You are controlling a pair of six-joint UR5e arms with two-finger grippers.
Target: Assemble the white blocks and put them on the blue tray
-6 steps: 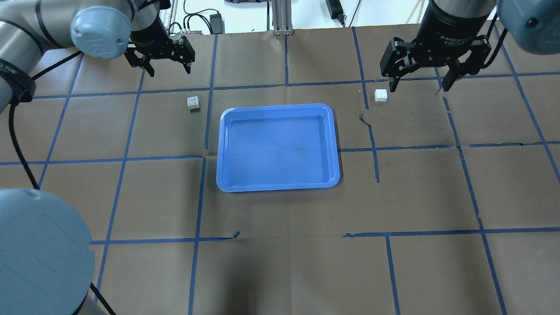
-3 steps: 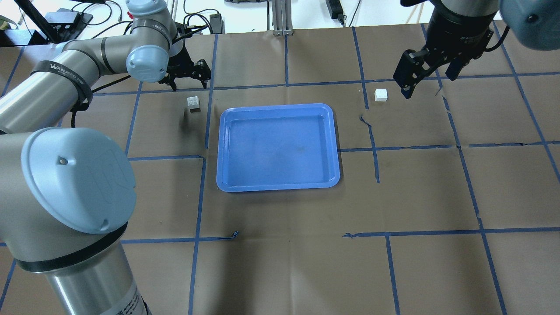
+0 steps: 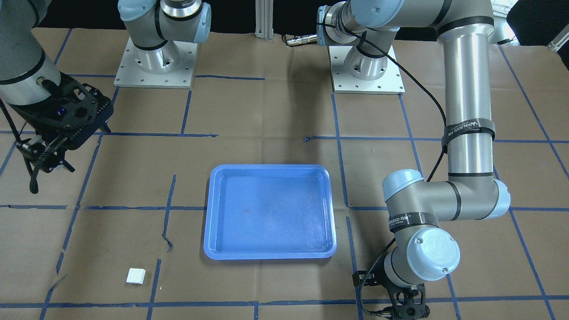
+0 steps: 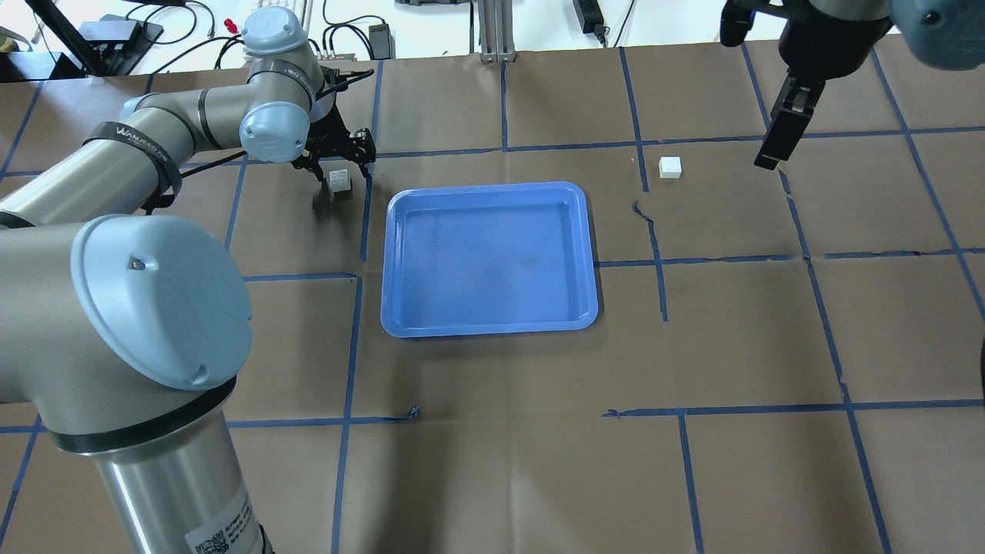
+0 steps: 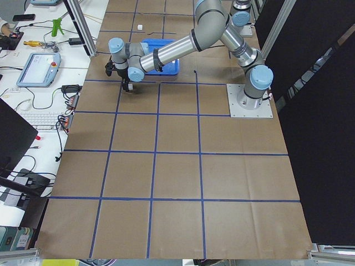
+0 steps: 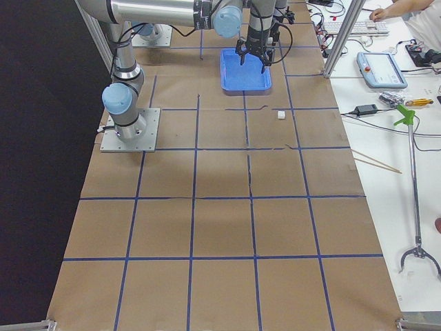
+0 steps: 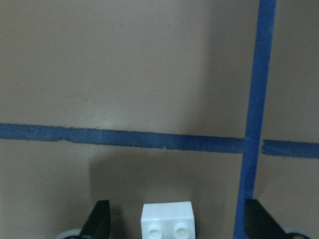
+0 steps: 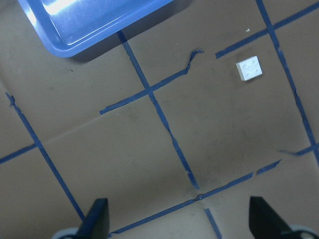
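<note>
One white block (image 4: 338, 181) sits left of the blue tray (image 4: 492, 254). My left gripper (image 4: 341, 164) is open and low over it. In the left wrist view the block (image 7: 167, 221) lies between the two fingertips (image 7: 100, 219), untouched. The front-facing view hides this block under the left wrist. The other white block (image 4: 670, 167) lies right of the tray, also in the right wrist view, but left of it in the front-facing view (image 3: 135, 276). My right gripper (image 4: 769, 156) is open, raised, and well to the right of that block. The tray holds nothing.
Brown paper (image 4: 642, 211) with a blue tape grid covers the table, and some tape is torn near the tray. The arm bases (image 3: 155, 62) stand at the robot's side. A desk with a keyboard and cables (image 5: 47, 119) runs along the table's far edge.
My left gripper has come down and forward from behind the left block until it straddles it. My right gripper has turned and moved down and to the right, away from the right block.
</note>
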